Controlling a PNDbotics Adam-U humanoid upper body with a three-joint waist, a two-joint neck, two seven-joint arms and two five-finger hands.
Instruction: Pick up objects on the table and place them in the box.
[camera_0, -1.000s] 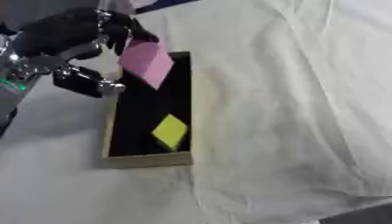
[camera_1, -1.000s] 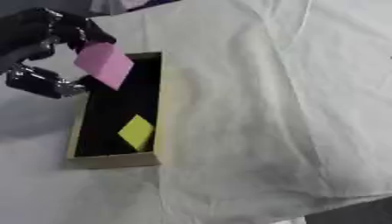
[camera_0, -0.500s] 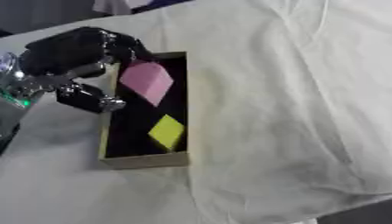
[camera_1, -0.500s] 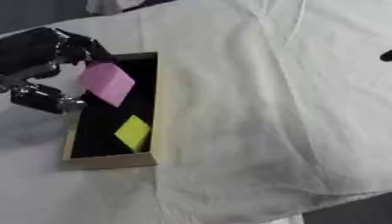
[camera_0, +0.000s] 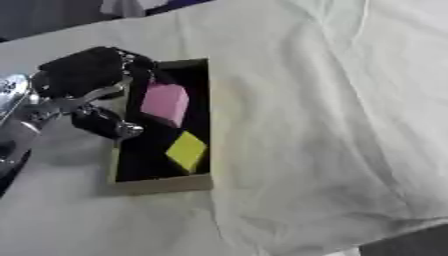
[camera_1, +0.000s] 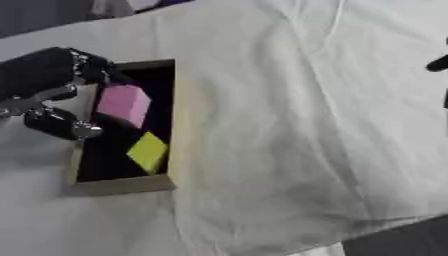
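A shallow wooden box (camera_0: 163, 184) with a dark inside lies on the white cloth at the left. A yellow block (camera_0: 186, 151) rests in its near half. A pink block (camera_0: 164, 102) sits tilted low in the far half of the box, and my left hand (camera_0: 83, 75) is over the box's far left rim with its fingers curled onto the block's upper left edge. The thumb (camera_0: 105, 125) reaches over the left wall. Of my right hand only a dark tip (camera_1: 437, 63) shows at the right edge of the right eye view.
The white cloth (camera_0: 332, 115) lies in folds over the whole table to the right of the box. The table's near edge runs across the lower right corner (camera_0: 411, 235). A dark background and a bit of pale fabric show at the top left.
My left hand has lowered the pink block from above the box's far left rim down into the box, beside the yellow block. The yellow block has not moved.
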